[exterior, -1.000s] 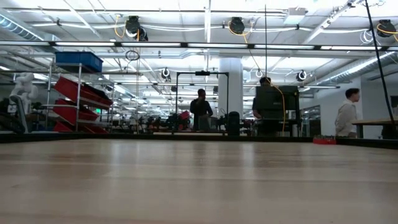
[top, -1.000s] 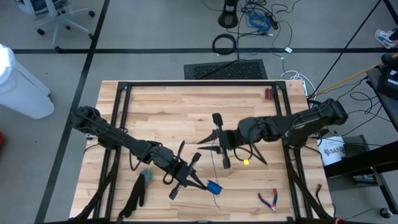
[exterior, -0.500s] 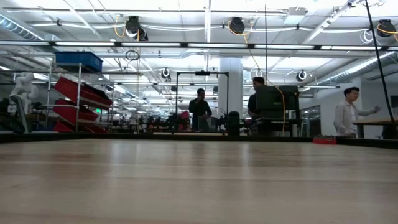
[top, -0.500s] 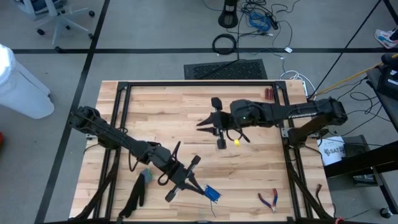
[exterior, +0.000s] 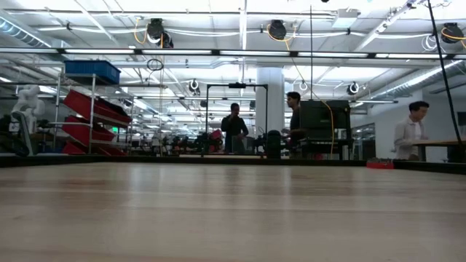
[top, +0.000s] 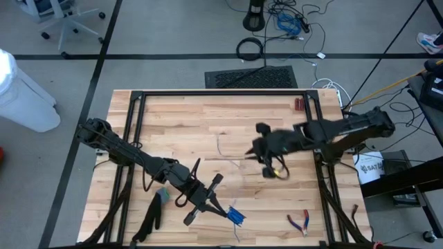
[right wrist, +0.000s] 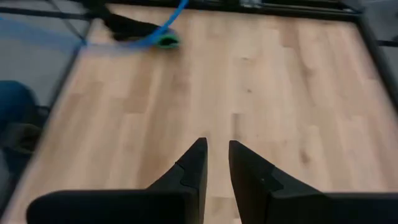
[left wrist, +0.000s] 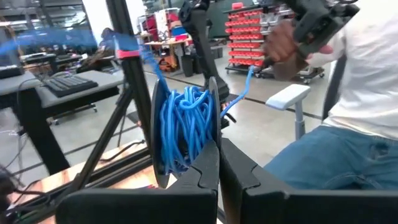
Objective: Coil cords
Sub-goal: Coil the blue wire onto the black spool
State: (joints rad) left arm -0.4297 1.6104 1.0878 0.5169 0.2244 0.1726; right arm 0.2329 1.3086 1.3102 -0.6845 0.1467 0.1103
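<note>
Left gripper (top: 208, 200) is clamping the blue cord spool (left wrist: 185, 134) near the table's (top: 180, 124) front edge; right gripper (right wrist: 215, 163) is hovering mid-table, fingers slightly apart, holding nothing.

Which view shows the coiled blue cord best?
The left wrist view: the cord is near the middle of the frame, wound in loops, clamped in the left gripper. The high view shows only a small blue patch. The low view shows none; the right wrist view only a blurred blue streak.

An industrial lab: red parts bins (exterior: 91, 109) on shelving, overhead cable reels (exterior: 154, 30), workbenches.
</note>
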